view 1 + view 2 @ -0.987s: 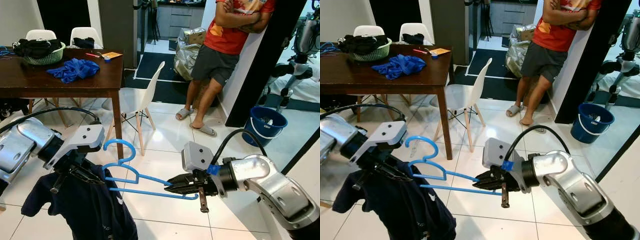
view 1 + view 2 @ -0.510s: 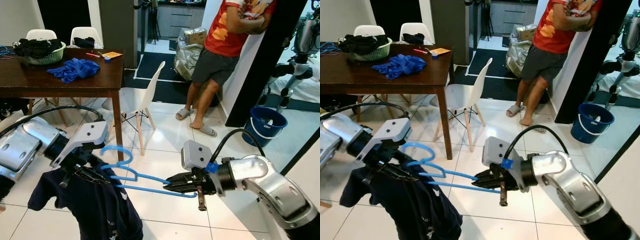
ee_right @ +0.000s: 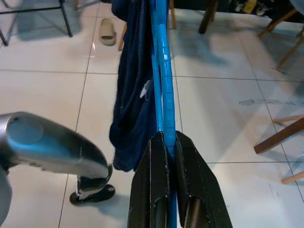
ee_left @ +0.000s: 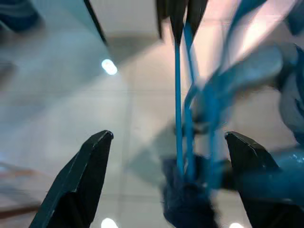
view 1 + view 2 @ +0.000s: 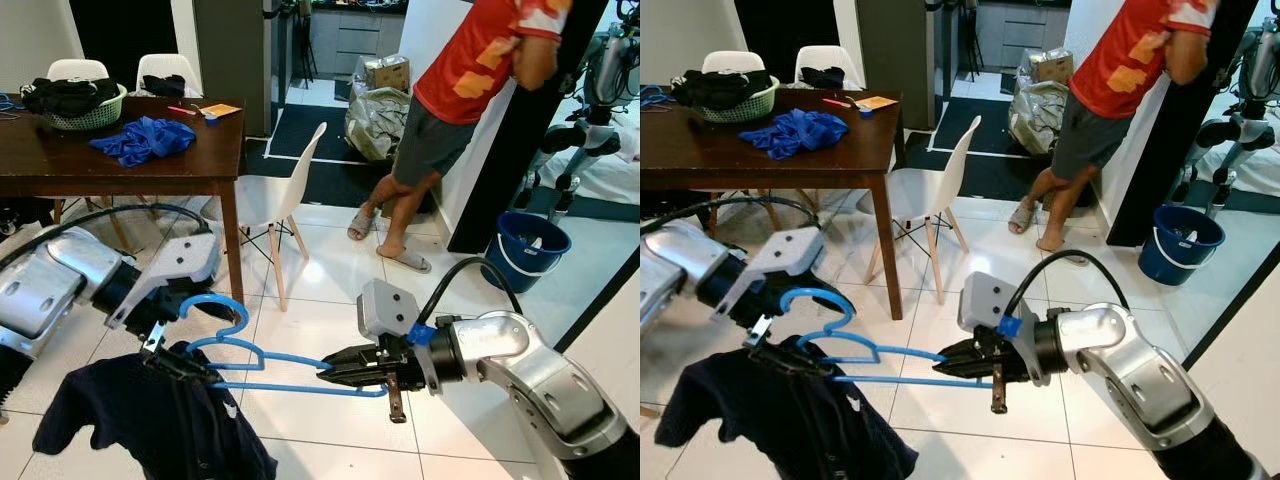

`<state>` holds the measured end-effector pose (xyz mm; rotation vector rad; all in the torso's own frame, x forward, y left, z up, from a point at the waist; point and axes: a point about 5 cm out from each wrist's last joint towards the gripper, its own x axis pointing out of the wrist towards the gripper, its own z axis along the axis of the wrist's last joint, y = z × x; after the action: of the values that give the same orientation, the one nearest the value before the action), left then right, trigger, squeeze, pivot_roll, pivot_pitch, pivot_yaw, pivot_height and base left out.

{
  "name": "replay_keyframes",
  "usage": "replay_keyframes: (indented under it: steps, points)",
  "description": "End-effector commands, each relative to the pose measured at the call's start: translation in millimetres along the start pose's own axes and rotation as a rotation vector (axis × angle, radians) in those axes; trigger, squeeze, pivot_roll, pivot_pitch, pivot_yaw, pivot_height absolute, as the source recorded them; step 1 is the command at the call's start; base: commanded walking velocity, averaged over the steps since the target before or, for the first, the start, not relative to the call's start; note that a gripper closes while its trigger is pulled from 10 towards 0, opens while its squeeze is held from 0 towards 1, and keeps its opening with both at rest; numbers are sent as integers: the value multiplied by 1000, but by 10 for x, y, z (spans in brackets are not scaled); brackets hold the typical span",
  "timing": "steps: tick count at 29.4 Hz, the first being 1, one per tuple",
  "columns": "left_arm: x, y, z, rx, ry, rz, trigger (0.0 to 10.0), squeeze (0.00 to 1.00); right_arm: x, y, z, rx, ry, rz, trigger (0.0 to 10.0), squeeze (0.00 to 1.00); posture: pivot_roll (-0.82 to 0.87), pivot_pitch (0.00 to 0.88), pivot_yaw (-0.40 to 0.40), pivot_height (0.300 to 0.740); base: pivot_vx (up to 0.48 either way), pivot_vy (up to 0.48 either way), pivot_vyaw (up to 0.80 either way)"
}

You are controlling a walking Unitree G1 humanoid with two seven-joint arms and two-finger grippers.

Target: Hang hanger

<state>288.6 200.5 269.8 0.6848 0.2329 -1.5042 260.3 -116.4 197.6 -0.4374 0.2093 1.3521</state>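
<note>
White floor tiles [image 5: 330,280] run under a dark wooden table [image 5: 120,165] with a white chair [image 5: 275,200] beside its near corner; a person [image 5: 450,110] in a red shirt leans on a dark pillar beyond the chair, and a blue bucket [image 5: 527,248] stands further along from the person.

Head views: a blue hanger [image 5: 270,360] lies level between the two arms, below the table corner. The right gripper [image 5: 340,370] pinches the hanger's far end, fingers closed on it. The left gripper [image 5: 185,365] is at the hook end, where a dark garment [image 5: 150,425] hangs from the hanger.

Left wrist view: its fingers [image 4: 90,171] stand wide apart, the hanger's blue bars between them, blurred.

Right wrist view: both black fingers [image 3: 156,190] clamp the blue bar, the garment draped beyond them.
</note>
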Motion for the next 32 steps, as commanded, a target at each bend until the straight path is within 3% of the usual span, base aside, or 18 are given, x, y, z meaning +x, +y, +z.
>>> replay_keyframes:
  steps: [1,3,5,10,11,15,16,18,20,21,22,25,26,27,32]
  points:
    - [-107,12,105,31,-10,37,10000,1000,-45,-66,6,8,-6,-56,0,0,16,0,-52,740,0,0,0]
    - [-246,32,273,74,-100,153,10000,1000,-80,-210,-51,67,5,-177,0,0,19,0,-54,740,0,0,0]
    - [-289,35,325,85,-139,211,10000,1000,-106,-285,-71,95,3,-238,0,0,19,0,-54,740,0,0,0]
    - [-320,18,364,90,-176,255,10000,1000,-133,-350,-86,118,2,-290,0,0,16,0,-55,740,0,0,0]
    - [-358,-9,401,94,-219,303,10000,0,-161,-404,-94,139,-3,-333,0,0,15,0,-53,740,0,0,0]
    - [-405,-26,417,99,-249,362,10000,0,-191,-439,-93,152,-13,-360,0,0,15,0,-53,740,0,0,0]
    - [-514,-7,414,94,-288,488,10000,0,-260,-482,-86,172,-33,-388,0,0,21,0,-54,740,0,0,0]
    - [-514,-7,414,94,-288,488,10000,0,-260,-482,-86,172,-33,-388,0,0,21,0,-54,740,0,0,0]
    - [-763,68,332,45,-381,811,10000,0,-435,-594,-54,230,-107,-475,0,0,32,0,-53,740,0,0,0]
    - [-763,68,332,45,-381,811,10000,0,-435,-594,-54,230,-107,-475,0,0,32,0,-53,740,0,0,0]
    - [-833,82,273,10,-420,921,10000,0,-502,-638,-37,255,-141,-513,0,0,32,0,-53,740,0,0,0]
    - [-863,85,230,-12,-447,983,10000,0,-539,-664,-28,271,-161,-536,0,0,33,0,-50,740,0,0,0]
    - [-871,83,102,-58,-511,1123,10000,0,-637,-721,18,303,-229,-582,0,0,32,0,-46,740,0,0,0]
    - [-870,77,55,-69,-526,1172,10000,0,-672,-739,37,312,-253,-596,0,0,32,0,-46,740,0,0,0]
    - [-822,73,-81,-125,-560,1244,10000,0,-726,-771,96,324,-306,-617,0,0,32,0,-45,740,0,0,0]
